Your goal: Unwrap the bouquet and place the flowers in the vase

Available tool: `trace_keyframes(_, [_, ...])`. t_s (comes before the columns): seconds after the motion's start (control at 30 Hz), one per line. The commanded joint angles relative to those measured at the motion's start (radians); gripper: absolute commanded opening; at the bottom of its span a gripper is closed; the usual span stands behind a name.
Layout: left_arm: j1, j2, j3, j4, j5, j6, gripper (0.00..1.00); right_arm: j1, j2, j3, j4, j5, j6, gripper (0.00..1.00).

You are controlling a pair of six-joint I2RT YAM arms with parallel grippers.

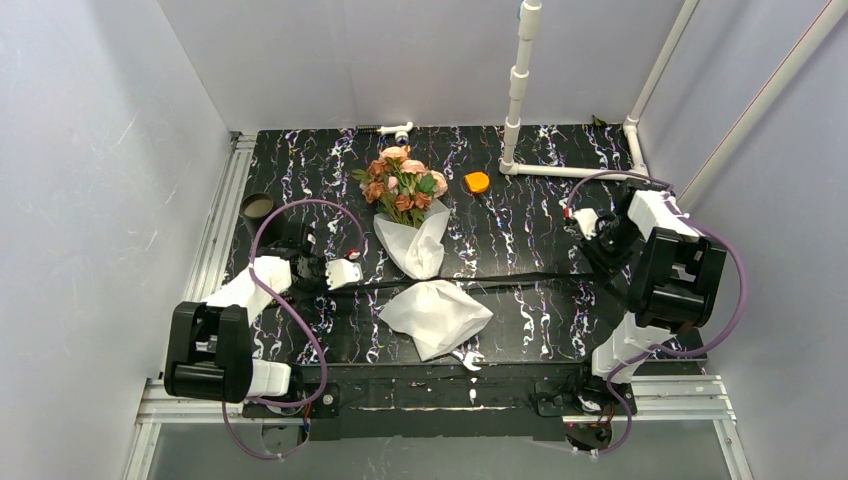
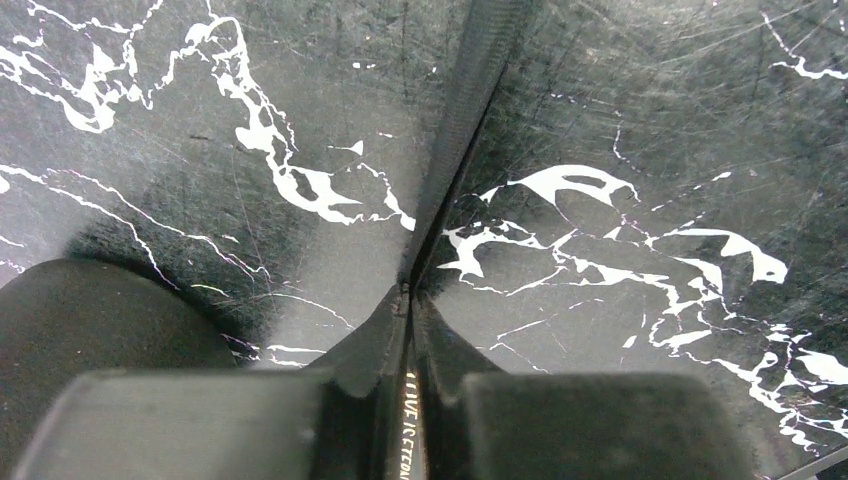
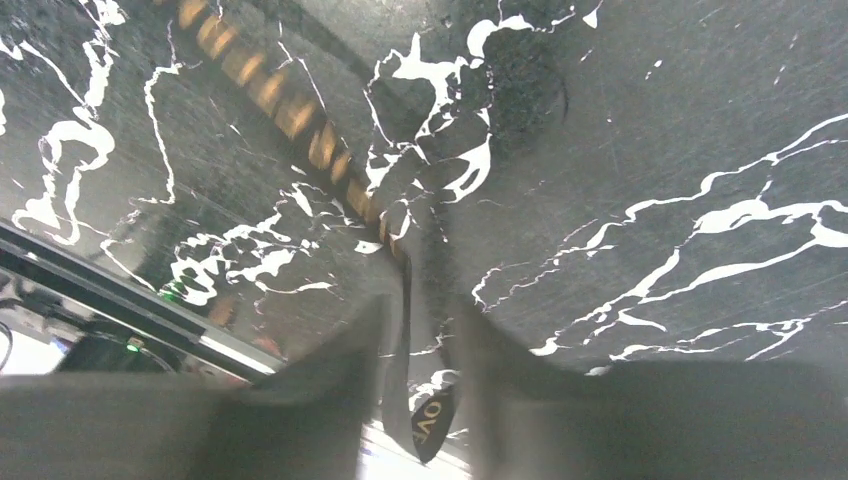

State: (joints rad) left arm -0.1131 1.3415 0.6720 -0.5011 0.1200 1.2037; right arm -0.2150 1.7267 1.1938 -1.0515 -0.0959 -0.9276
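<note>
Black lettered ribbon (image 1: pixel 530 279) runs straight across the black marbled table (image 1: pixel 300 160). The left gripper (image 2: pixel 409 296) pinches one end and the right gripper (image 3: pixel 410 312) stands slightly parted around the other, apparently freeing the white-paper-wrapped rose bouquet (image 1: pixel 410 215).

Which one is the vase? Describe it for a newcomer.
Take the black white-veined table and follow its left edge, by the metal rail. There, left of the pink, peach and rust-orange roses, stands a small black cylindrical tube with an open round mouth. Unlike the white pipe post and orange disc to the right, it is dark and hollow.
</note>
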Motion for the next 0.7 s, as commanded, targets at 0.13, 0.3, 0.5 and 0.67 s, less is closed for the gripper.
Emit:
trace_keyframes(0.13, [0.01, -0.089, 0.139, -0.151, 0.178, -0.159, 0.5, 0.004, -0.118, 0.077, -0.15, -0.161, -0.075, 0.8])
trace_keyframes(0.3, [-0.013, -0.221, 0.195, -0.163, 0.28, -0.241, 0.87, 0.039, -0.214, 0.13, -0.211, -0.296, -0.071, 0.92])
trace_keyframes(0.5, [-0.056, -0.317, 0.322, -0.24, 0.351, -0.392, 0.98, 0.2, -0.342, 0.216, -0.117, -0.319, 0.068, 0.98])
trace_keyframes(0.67, [-0.06, -0.346, 0.407, -0.146, 0.422, -0.661, 0.98, 0.246, -0.365, 0.26, 0.21, -0.365, 0.493, 0.98])
